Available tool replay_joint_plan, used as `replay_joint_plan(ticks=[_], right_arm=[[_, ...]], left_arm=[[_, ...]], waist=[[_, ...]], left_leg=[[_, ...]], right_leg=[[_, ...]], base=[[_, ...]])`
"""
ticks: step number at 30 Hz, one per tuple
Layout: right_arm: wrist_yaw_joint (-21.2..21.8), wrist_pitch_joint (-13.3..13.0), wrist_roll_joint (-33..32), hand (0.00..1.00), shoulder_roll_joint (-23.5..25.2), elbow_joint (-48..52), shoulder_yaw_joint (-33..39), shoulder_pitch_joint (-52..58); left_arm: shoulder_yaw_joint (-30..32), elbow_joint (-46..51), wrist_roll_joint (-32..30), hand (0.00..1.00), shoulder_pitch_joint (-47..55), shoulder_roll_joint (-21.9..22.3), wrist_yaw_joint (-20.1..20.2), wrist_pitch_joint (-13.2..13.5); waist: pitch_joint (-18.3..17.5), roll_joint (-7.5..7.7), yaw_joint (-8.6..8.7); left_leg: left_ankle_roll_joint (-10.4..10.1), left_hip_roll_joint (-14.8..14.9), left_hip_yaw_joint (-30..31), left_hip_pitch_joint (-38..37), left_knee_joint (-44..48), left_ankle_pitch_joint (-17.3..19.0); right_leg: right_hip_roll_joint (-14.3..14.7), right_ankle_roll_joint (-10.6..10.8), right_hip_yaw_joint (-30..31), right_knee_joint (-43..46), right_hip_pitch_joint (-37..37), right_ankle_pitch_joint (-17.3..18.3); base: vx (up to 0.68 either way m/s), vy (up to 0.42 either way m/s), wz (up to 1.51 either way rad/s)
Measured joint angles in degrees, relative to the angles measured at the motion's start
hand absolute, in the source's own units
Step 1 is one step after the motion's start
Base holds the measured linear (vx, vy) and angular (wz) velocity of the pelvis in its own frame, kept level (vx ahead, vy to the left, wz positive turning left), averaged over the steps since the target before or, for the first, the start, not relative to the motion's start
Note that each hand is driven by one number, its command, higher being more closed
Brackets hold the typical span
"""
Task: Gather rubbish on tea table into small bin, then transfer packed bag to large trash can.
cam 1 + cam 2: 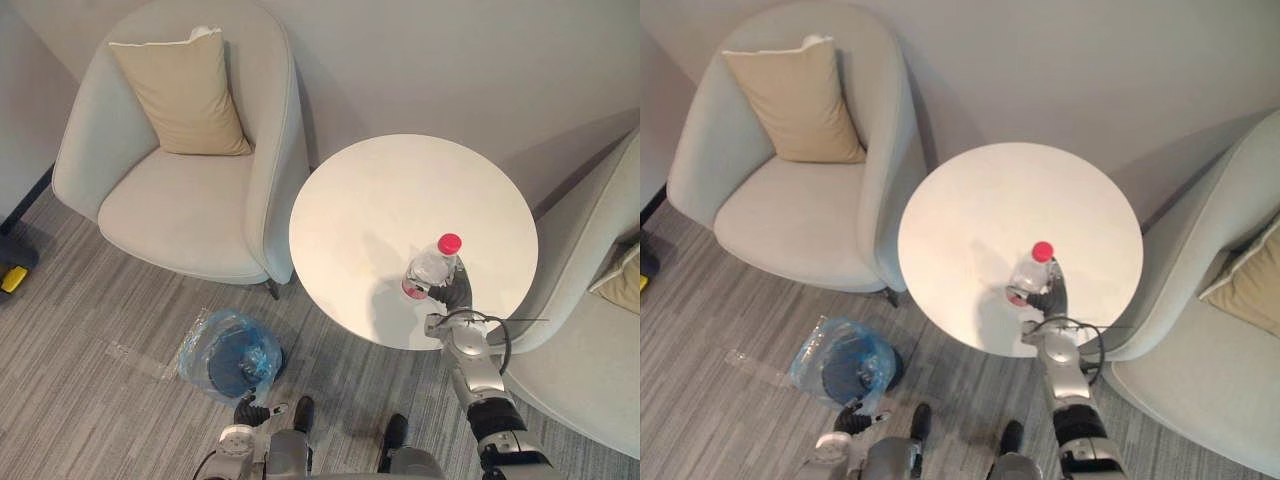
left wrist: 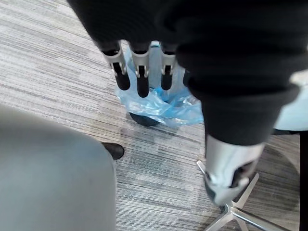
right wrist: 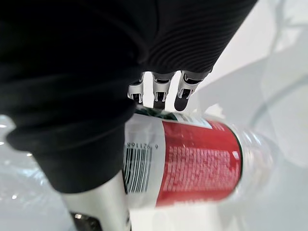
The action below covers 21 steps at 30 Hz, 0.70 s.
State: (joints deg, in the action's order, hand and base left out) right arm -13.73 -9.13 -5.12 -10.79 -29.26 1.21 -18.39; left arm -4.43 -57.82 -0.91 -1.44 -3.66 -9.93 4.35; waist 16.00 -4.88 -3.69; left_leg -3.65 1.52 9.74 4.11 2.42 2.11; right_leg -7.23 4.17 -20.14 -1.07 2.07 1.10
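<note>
A clear plastic bottle [image 1: 432, 265] with a red cap and red label stands near the front edge of the round white tea table [image 1: 400, 190]. My right hand [image 1: 452, 297] is at its base, fingers [image 3: 155, 94] curled behind the bottle [image 3: 192, 163] and the thumb in front. The small bin [image 1: 232, 358], lined with a blue bag, sits on the carpet left of the table. My left hand [image 1: 248, 412] hangs low just in front of the bin [image 2: 159, 103], its fingers [image 2: 139, 72] straight and holding nothing.
A grey armchair [image 1: 190, 190] with a beige cushion [image 1: 185, 90] stands left of the table, its side close to the table rim. A second armchair [image 1: 590, 330] is on the right. A yellow and black object [image 1: 12, 278] lies at the far left.
</note>
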Motion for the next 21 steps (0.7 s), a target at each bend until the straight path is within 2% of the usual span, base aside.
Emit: replay_joint_plan(ticks=[11,17,21], right_arm=[[0.15,0.04,-2.05,1.0,0.21,-0.04,-2.1,-1.14],[1.75,-0.55,-1.7,1.0,1.07,15.83,-1.98,9.83],[2.59,-1.13,-1.5,1.0,1.78,20.49,-1.95,15.38]], left_arm=[[0.02,1.0,-0.02,0.0,-0.2,0.21,-0.13,0.17],[0.12,0.97,-0.82,0.0,-0.19,0.23,-0.06,-0.22],[0.04,0.82,-2.31,0.0,-0.19,0.27,0.03,-0.87]], waist=[[1.35,-0.31,-0.44],[1.24,-0.13,0.05],[1.12,0.06,0.6]], left_leg=[[-0.22,0.02,0.74,-0.05,0.18,-0.13],[-0.22,0.13,0.08,-0.73,0.09,-0.12],[-0.23,0.27,-0.69,-2.18,-0.38,-0.12]], right_leg=[[-0.08,0.0,-0.03,1.13,0.03,0.67],[-0.1,0.01,1.63,1.33,0.15,0.66],[-0.1,0.04,2.32,1.29,1.04,0.64]], base=[[-0.01,0.006,0.03],[0.0,0.011,-0.05],[-0.03,0.015,-0.12]])
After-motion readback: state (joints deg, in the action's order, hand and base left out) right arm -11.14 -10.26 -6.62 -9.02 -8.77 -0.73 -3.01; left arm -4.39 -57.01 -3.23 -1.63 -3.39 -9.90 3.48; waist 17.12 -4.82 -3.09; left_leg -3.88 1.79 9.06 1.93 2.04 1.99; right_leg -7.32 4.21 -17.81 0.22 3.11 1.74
